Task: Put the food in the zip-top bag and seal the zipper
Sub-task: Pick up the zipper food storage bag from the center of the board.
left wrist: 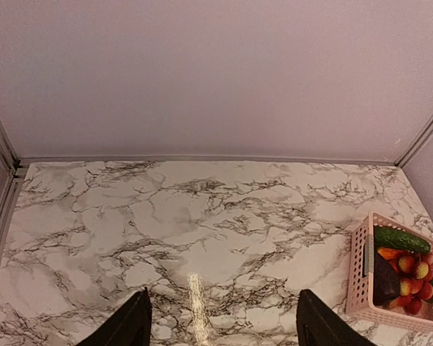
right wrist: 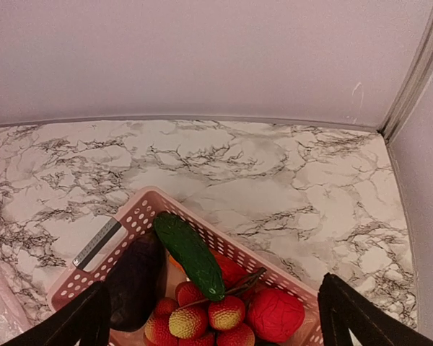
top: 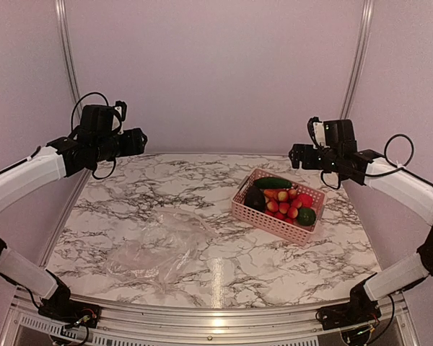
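The food lies in a pink slotted basket at the right of the table: a green cucumber, a dark aubergine, red-pink berries, a red piece and a round green piece. The right wrist view shows the cucumber, aubergine, berries and red piece. The clear zip-top bag lies flat and crumpled at front left; its zipper cannot be made out. My left gripper is open, raised at back left. My right gripper is open, raised behind the basket.
Pale pinkish walls and metal frame posts enclose the marble table. The basket also shows at the right edge of the left wrist view. My left fingertips and right fingertips frame the bottom of their views.
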You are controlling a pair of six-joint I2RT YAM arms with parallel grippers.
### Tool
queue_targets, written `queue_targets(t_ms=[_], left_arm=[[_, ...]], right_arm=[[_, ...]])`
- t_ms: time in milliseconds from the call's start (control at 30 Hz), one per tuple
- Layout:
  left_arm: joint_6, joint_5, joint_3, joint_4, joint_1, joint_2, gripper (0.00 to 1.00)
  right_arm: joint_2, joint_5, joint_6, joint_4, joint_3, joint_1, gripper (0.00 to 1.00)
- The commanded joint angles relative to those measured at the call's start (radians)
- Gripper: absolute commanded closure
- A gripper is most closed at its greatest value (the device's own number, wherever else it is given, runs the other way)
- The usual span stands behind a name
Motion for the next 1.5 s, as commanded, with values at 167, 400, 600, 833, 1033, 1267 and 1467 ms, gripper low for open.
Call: queue_targets(t_ms=[167, 400, 600, 833, 1033, 1267, 1467], left_arm=[[-0.182, 0.055, -0.123, -0.304, -0.183, -0.037, 0.29], [-0.281, 0.065, -0.206, -0.491, -0.236, -0.083, 0.25], [-0.450, -0.011, -0.283, -0.635, -0.252, -0.227, 0.19], [-0.606, 0.197, -0.396, -0.731, -0.253, -0.263, 0.14], [-0.656, 0.213, -0.469, -0.728, -0.253, -0.354, 0.14], [-0.655, 0.186, -0.494, -0.722, -0.251, -0.382, 0.14], [-0.631, 0.166, -0.447, -0.742, -0.251, -0.418, 0.14]], right_arm=[[0.062, -0.134, -0.106, 0.036, -0.002, 0.017, 0.16], [0.211, -0.286, -0.109, -0.044, 0.096, 0.064, 0.33], [0.321, -0.428, -0.104, -0.026, 0.162, 0.171, 0.37], [0.465, -0.531, -0.148, -0.059, 0.305, 0.261, 0.38], [0.610, -0.622, -0.167, -0.074, 0.443, 0.329, 0.36], [0.758, -0.722, -0.079, -0.039, 0.538, 0.369, 0.31], [0.857, -0.796, -0.013, -0.033, 0.613, 0.375, 0.30]])
